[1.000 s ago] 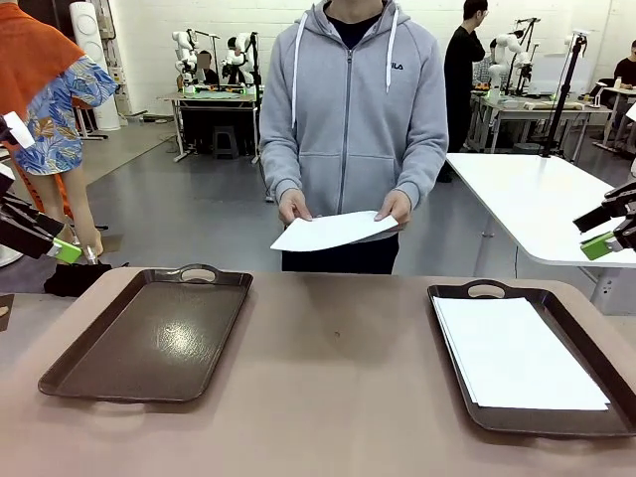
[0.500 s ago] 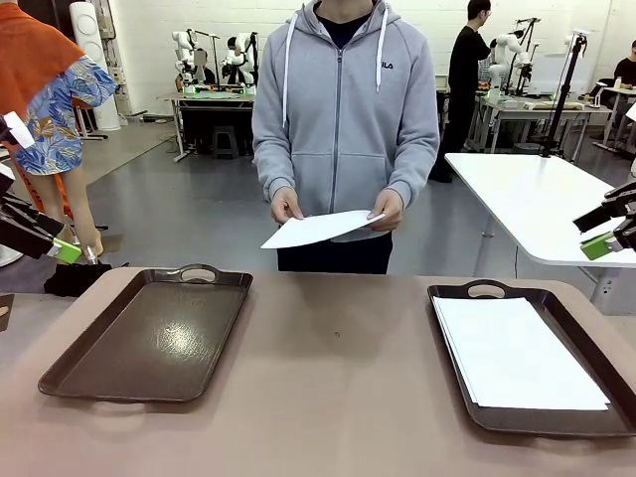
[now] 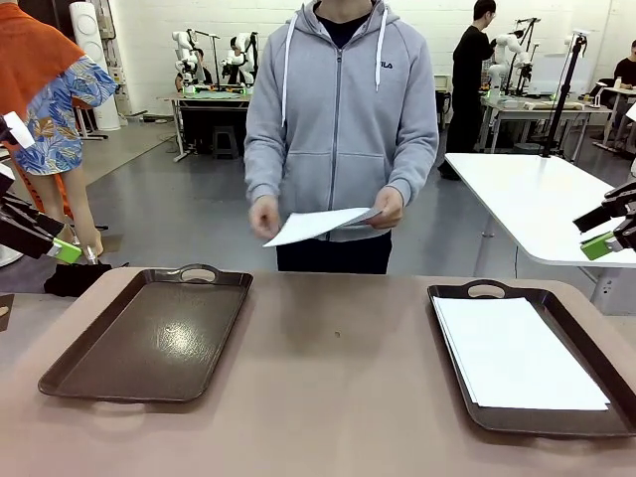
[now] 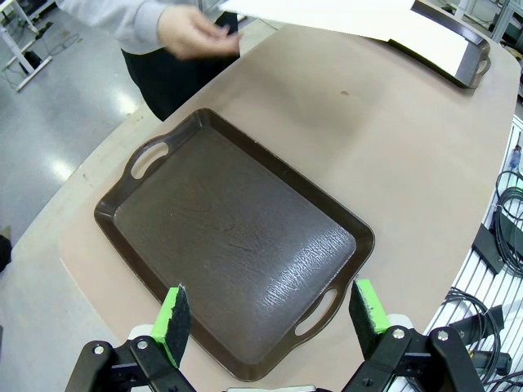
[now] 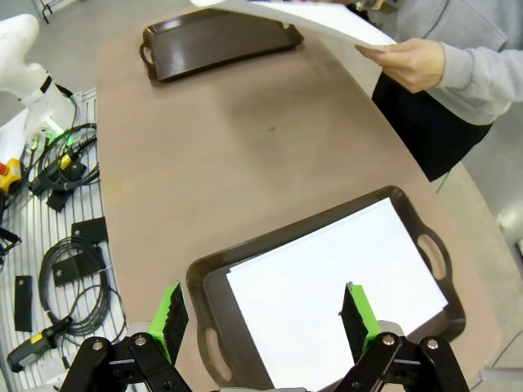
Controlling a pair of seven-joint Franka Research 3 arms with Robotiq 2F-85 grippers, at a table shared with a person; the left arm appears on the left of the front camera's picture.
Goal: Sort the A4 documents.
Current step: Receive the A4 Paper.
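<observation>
Documents first: a stack of A4 sheets (image 3: 519,350) lies flat in the right brown tray (image 3: 455,343), at about four o'clock on my table from the front camera. One more sheet (image 3: 316,225) is in the air at twelve o'clock, held by the person's hand (image 3: 389,207) above the far edge of the table; the person's other hand (image 3: 264,216) is blurred beside the paper, so I cannot tell whether it grips it. The left brown tray (image 3: 154,333), at eight o'clock, holds nothing.

I judge the sort barely begun: no sheet has reached the left tray, and the stack plus the held sheet remain to be dealt with.

My left gripper (image 4: 272,313) hangs above the left tray's near handle, fingers spread fully and holding nothing. My right gripper (image 5: 263,317) hovers over the stack, equally wide and empty.

Room looks generous: the tan tabletop (image 3: 338,368) between the trays is bare, and both trays sit well apart. The stack nearly fills its tray, close to the raised rim, so I expect getting under a sheet's edge there to be tight. The table's rounded far edge lies just beyond both trays.
</observation>
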